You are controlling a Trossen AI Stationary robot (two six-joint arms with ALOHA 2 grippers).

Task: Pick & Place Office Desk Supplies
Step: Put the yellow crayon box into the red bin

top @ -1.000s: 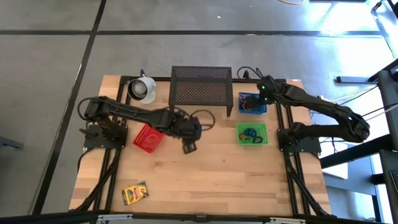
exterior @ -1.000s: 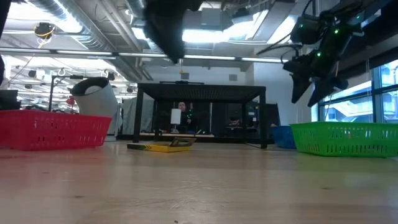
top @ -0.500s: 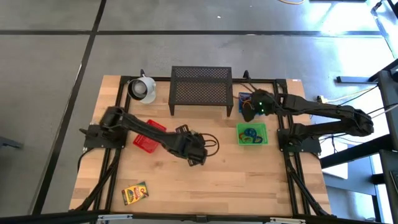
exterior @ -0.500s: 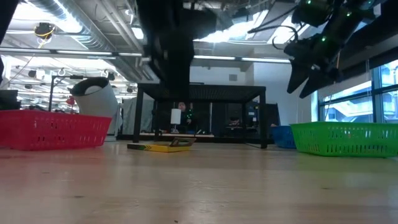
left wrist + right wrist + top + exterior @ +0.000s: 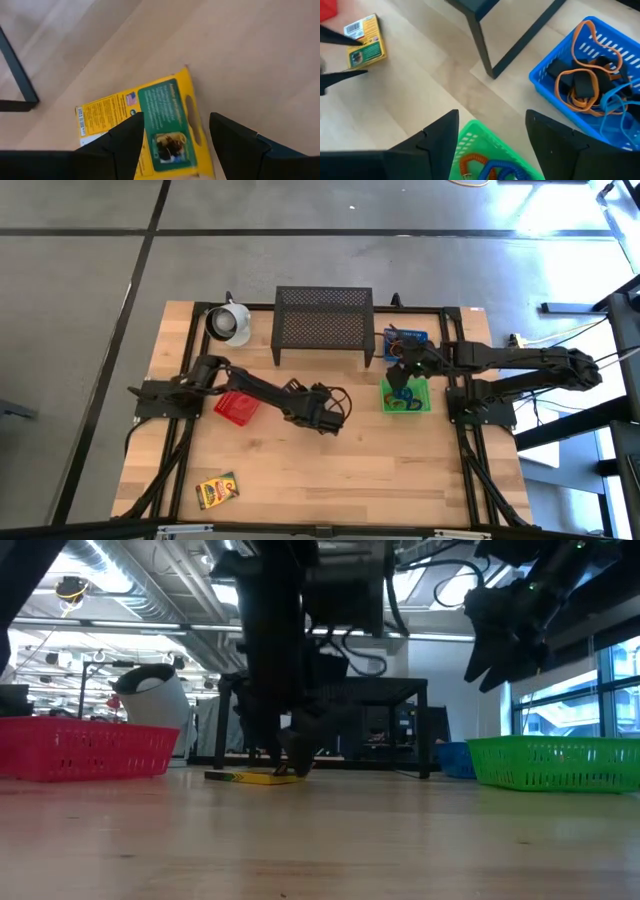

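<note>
The left gripper (image 5: 172, 135) is hanging open over a yellow-green box (image 5: 150, 125) lying mid-counter (image 5: 400, 470), left finger over its top and right finger past its end, holding nothing. The right gripper (image 5: 490, 135) is hovering open and empty above the green basket (image 5: 405, 395), where loops (image 5: 490, 167) are sitting.

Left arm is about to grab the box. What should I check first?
1. Left gripper open: ok.
2. Box between its fingers: not yet, left finger is over the box.
3. Box lying flat on the table: ok.
4. Fingers low enough to grip: cannot tell.
5. Shelf leg apart from the left gripper: ok.
6. Right gripper out of the way, over the green basket: ok.
</note>
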